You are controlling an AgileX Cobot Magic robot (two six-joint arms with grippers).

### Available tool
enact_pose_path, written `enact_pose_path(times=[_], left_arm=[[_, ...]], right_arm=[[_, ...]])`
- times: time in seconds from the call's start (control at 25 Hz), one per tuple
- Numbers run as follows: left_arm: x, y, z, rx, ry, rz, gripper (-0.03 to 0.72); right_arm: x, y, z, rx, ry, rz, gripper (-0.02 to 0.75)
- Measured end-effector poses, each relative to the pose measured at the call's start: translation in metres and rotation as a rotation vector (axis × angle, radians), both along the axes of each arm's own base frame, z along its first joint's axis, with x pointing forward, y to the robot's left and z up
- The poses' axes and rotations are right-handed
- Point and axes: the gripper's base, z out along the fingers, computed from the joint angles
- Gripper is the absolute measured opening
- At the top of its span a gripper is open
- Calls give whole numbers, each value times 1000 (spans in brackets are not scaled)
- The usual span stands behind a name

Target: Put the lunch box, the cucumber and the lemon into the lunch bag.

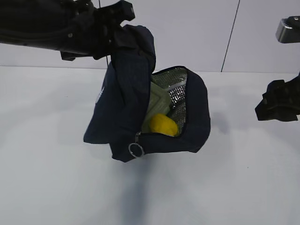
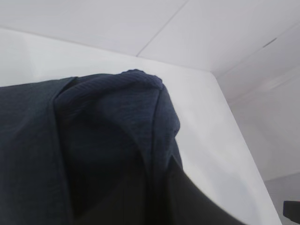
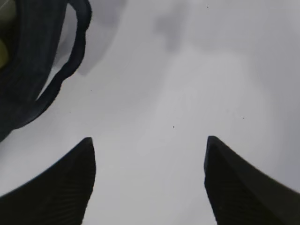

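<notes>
While left hand (image 1: 110, 21) grips lunch bag (image 1: 192, 117) aloft | right hand (image 3: 150, 183) spread

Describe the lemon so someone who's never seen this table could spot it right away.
Find the dark navy lunch bag hanging from the left gripper in the middle of the white table, its mouth open to silver foil lining. At the mouth's lower edge, above the metal ring pull, sits the lemon: the only bright yellow thing, rounder than the pale green lunch box behind it.

Left arm reaches in from upper left, its end effector (image 1: 112, 18) clamped on lunch bag (image 1: 140, 108) fabric, holding it up. Right end effector (image 3: 150, 178) spread wide, empty, hovering at right over table (image 3: 187, 70).
</notes>
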Motion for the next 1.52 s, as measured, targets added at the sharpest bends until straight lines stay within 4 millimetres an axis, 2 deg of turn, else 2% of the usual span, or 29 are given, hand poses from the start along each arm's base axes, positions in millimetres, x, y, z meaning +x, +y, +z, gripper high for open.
enact_pose_path(times=[0.4, 0.52, 1.0, 1.52], left_arm=[[15, -19, -52, 18, 166, 3, 8], [18, -21, -62, 26, 193, 4, 8], [18, -19, -64, 72, 185, -36, 8], [41, 28, -69, 135, 206, 3, 13]], right_arm=[[-1, 0, -3, 0, 4, 0, 545], [-1, 0, -3, 0, 3, 0, 545], [3, 6, 0, 100, -41, -20, 545], [4, 8, 1, 132, -47, -29, 545]])
